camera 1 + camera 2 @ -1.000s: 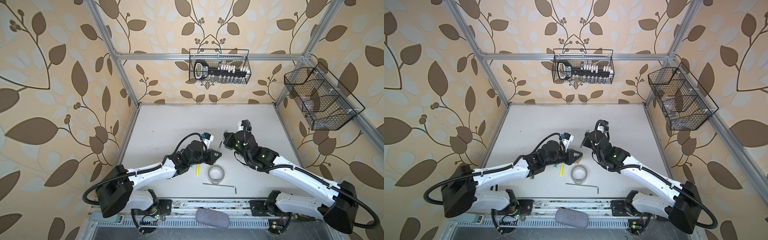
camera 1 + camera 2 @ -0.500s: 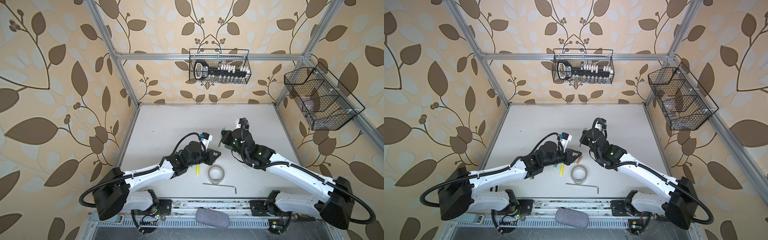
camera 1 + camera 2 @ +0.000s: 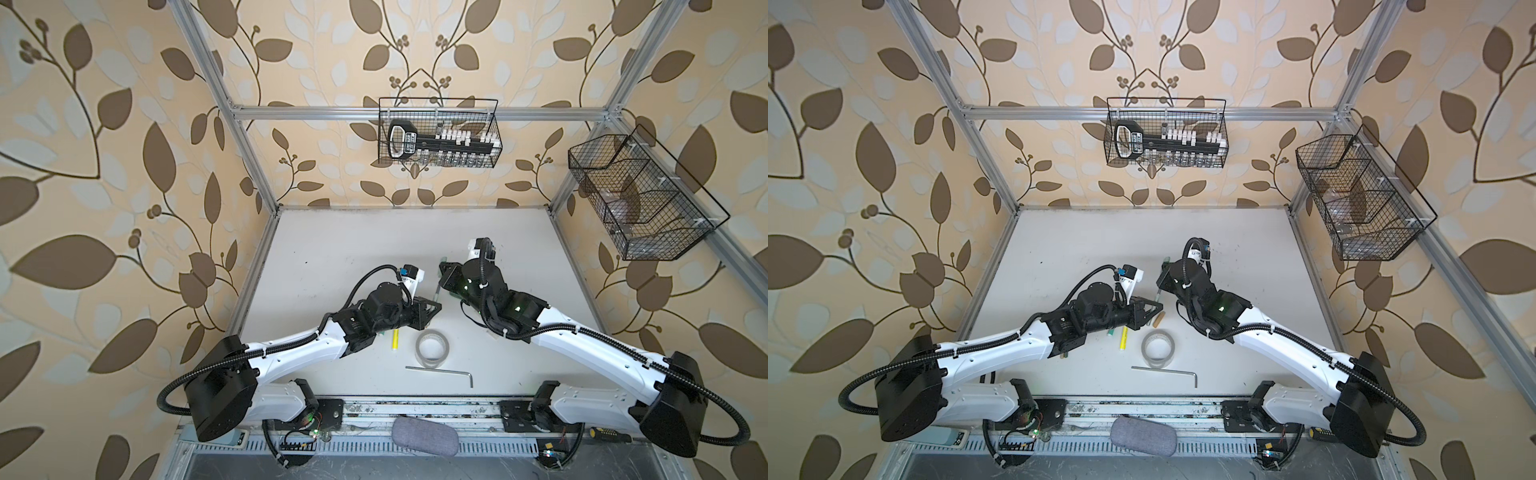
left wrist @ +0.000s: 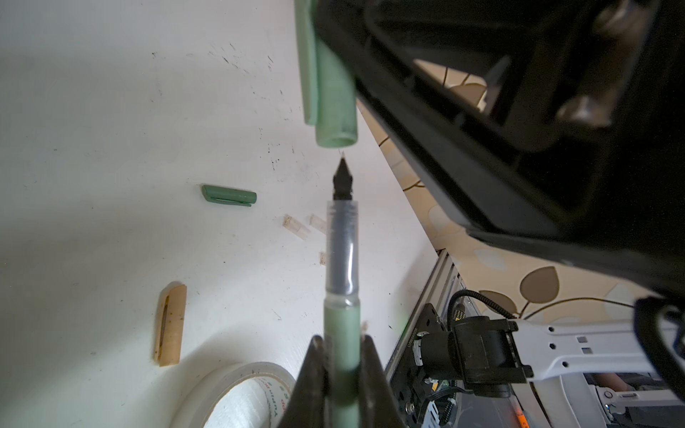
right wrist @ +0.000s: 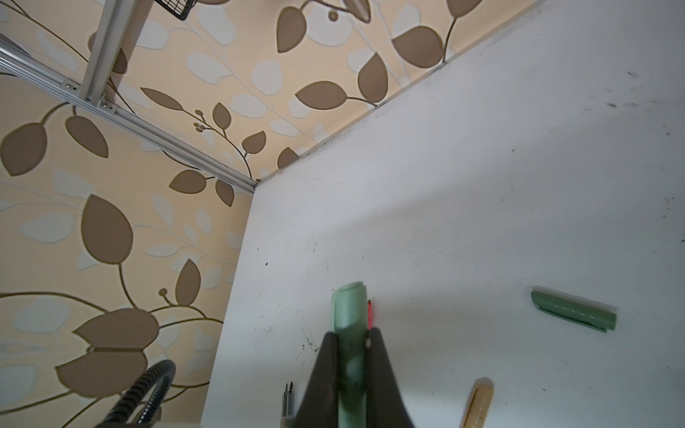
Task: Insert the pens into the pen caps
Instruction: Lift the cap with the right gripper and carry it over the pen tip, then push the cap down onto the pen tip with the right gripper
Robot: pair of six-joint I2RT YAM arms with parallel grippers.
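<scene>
- Far half of the table (image 3: 374, 241) lies bare — open passage from left edge to right.
- Near middle is crowded: tape roll (image 3: 432, 361), hex key (image 3: 440, 370) just nearer, yellow marker (image 3: 395, 338) left of the roll.
- Tan cap (image 3: 1158, 320) lies just beyond the roll.

1. White surface (image 3: 353, 241), scuffed, dark specks all over.
2. Clear tape roll (image 3: 421, 353) lies flat near the front edge. Silver hex key (image 3: 440, 370) is right at its front rim; contact unclear.
3. Wire basket (image 3: 436, 100) on the back rail holds a black tool rail (image 3: 446, 145) with white clips.
4. Second wire basket (image 3: 665, 246) on the right frame, divided.
5. Grey fabric case (image 3: 425, 435) on the front rail; yellow-black screwdriver (image 3: 607, 433) further right.
</scene>
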